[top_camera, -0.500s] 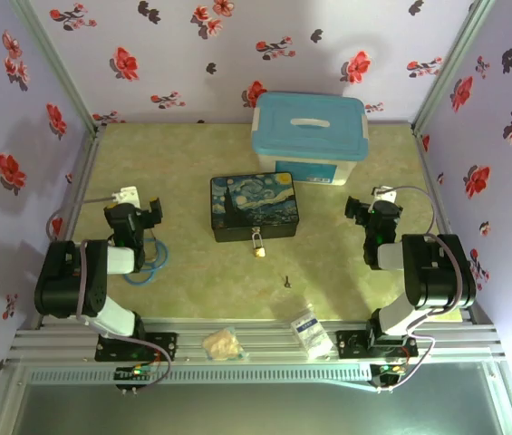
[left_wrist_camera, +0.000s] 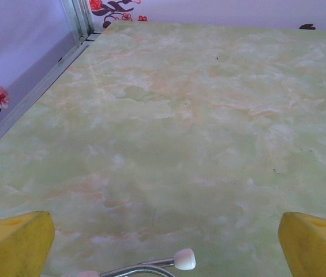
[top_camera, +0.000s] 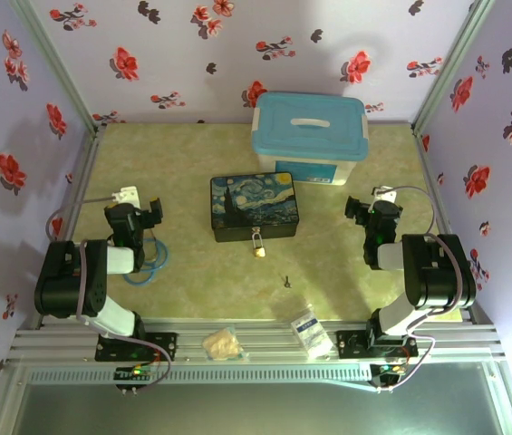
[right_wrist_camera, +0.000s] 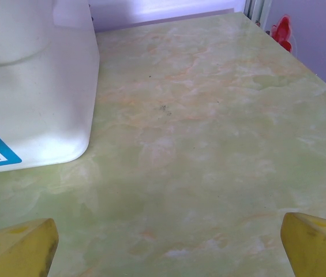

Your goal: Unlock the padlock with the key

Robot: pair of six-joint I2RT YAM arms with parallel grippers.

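Key (top_camera: 285,280) lies on the worktop (top_camera: 192,163) just bases-side of the padlock (top_camera: 257,243), its length roughly near-to-far, closer to the right pincer (top_camera: 357,210) than the left pincer (top_camera: 153,210), both wide open and empty.

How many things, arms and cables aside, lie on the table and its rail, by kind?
Boxes: 2, dark painted tin box, white plastic tub with blue lid
Brass padlock with silver shackle: 1
Small dark metal key: 1
Packets: 2, tan packet, white-blue packet
Blue stethoscope: 1
Total: 7
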